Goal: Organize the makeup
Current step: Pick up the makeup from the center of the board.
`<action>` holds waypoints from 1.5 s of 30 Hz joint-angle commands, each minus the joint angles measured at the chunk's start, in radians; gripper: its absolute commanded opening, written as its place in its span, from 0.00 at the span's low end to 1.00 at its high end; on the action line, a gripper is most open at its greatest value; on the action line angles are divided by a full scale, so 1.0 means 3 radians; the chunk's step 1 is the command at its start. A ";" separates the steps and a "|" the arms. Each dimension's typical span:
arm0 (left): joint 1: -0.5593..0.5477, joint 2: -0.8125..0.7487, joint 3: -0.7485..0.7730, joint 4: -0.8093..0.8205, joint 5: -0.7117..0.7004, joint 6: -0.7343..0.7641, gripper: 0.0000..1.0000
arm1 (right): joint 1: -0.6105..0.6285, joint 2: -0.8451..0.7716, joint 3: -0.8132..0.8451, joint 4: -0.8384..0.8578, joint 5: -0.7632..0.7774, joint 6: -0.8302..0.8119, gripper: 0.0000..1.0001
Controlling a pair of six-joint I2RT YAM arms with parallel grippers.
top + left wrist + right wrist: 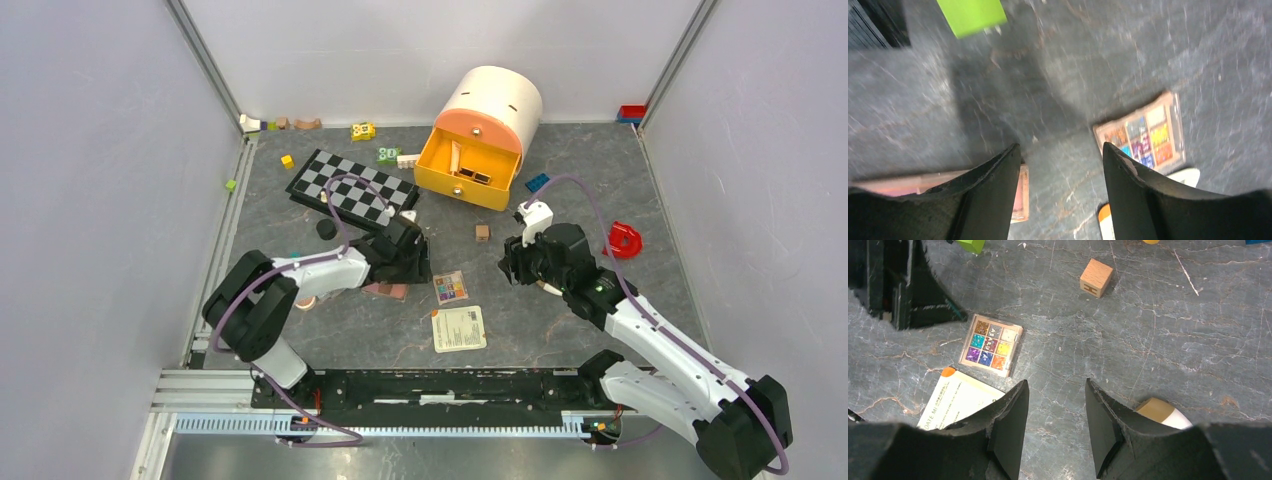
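My left gripper (1061, 146) hangs open just above the table with only bare stone between its fingers. A pink eyeshadow palette (1020, 192) lies partly hidden behind its left finger, and the multicolour palette (1143, 137) lies just beyond its right finger. From above, the left gripper (410, 262) is over the pink palette (388, 290), beside the multicolour palette (449, 288). My right gripper (1056, 382) is open too, holding nothing, with a white, tan-ended rounded piece (1163, 412) behind its right finger. The multicolour palette (992, 345) sits left of it.
A yellow-orange drawer box (470, 165) stands open at the back, with the chessboard (352, 187) to its left. A white card (458, 328) lies near the front. A wooden cube (1096, 276), a red piece (624, 240) and toy bricks along the back wall are scattered about.
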 commanded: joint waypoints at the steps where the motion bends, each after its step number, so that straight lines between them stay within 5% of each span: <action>1: -0.0148 -0.0269 -0.0349 -0.0190 -0.0008 -0.0133 0.68 | 0.0017 -0.0032 -0.0033 0.0044 -0.0016 0.0015 0.51; 11: -0.0183 -0.1045 -0.0917 -0.0578 -0.0290 -0.0367 0.70 | 0.0013 -0.0004 -0.0089 0.0114 -0.0070 0.0039 0.51; 22: -0.0175 -0.1372 -0.0242 -0.1174 -0.0572 -0.0074 0.76 | 0.0016 -0.0025 -0.0044 0.0025 -0.0068 0.0007 0.51; 45: 0.0172 -0.1032 -0.0492 -0.0886 -0.0676 0.0538 0.95 | 0.0015 0.0092 -0.0032 0.0032 -0.0163 -0.0055 0.52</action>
